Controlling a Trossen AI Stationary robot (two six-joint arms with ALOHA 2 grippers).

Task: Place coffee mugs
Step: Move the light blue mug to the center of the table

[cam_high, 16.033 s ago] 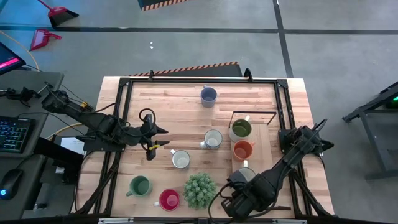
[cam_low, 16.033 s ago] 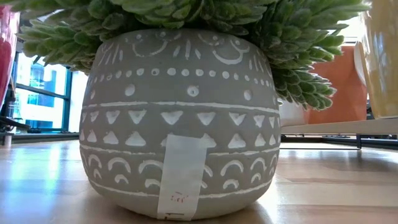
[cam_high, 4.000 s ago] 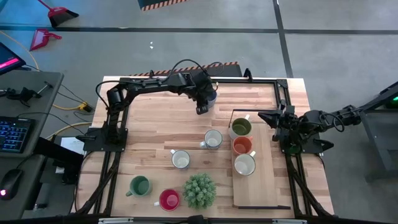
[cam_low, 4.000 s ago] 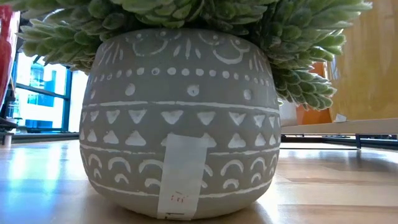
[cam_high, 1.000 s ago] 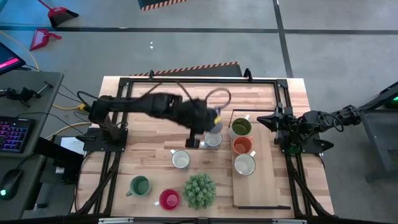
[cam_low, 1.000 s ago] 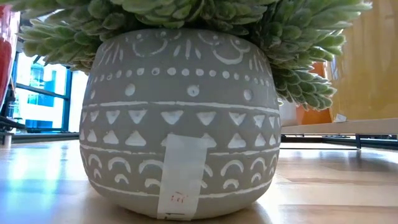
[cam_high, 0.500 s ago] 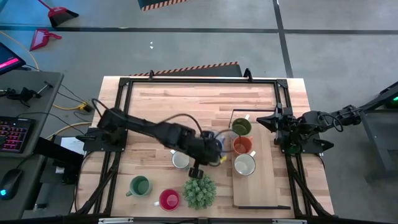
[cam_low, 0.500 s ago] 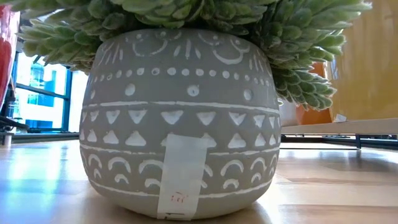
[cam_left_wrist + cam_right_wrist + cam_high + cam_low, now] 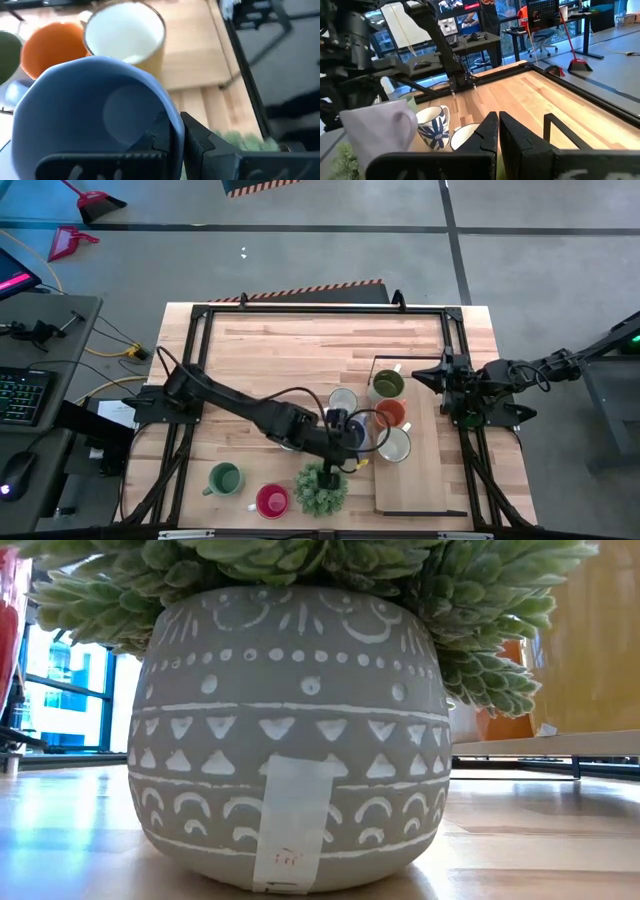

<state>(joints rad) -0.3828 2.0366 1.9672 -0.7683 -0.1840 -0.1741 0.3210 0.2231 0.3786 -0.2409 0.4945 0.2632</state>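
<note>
My left gripper (image 9: 348, 442) is shut on the blue-grey mug (image 9: 342, 429), above the table just left of the wooden board (image 9: 425, 480). In the left wrist view the blue-grey mug (image 9: 95, 115) fills the picture. Beyond it, the orange mug (image 9: 52, 42) and a white mug (image 9: 125, 32) rest on their bases on the board. The olive green mug (image 9: 388, 385) also sits on the board. Another white mug (image 9: 342, 400), the green mug (image 9: 225, 478) and the red mug (image 9: 272, 500) stand on the table. My right gripper (image 9: 440, 375) waits shut at the right edge. My left gripper pinches the blue-grey mug's wall at its rim (image 9: 167, 117), with one finger (image 9: 155, 135) inside the mug and the other finger (image 9: 202, 137) outside. The fingers slant down from the table's left. The mug hangs mouth up, clear of the table.
The spiky plant in its grey patterned pot (image 9: 320, 488) stands just on the near side of my left gripper, and the pot (image 9: 290, 730) fills the low view. A black wire frame (image 9: 405, 362) rises at the board's far end. Bare wood lies on the board's near half.
My left gripper has carried the blue-grey mug from over the table's middle toward the near edge and slightly right. It now hangs beside the white mug on the board. My right arm has moved back to the right edge.
</note>
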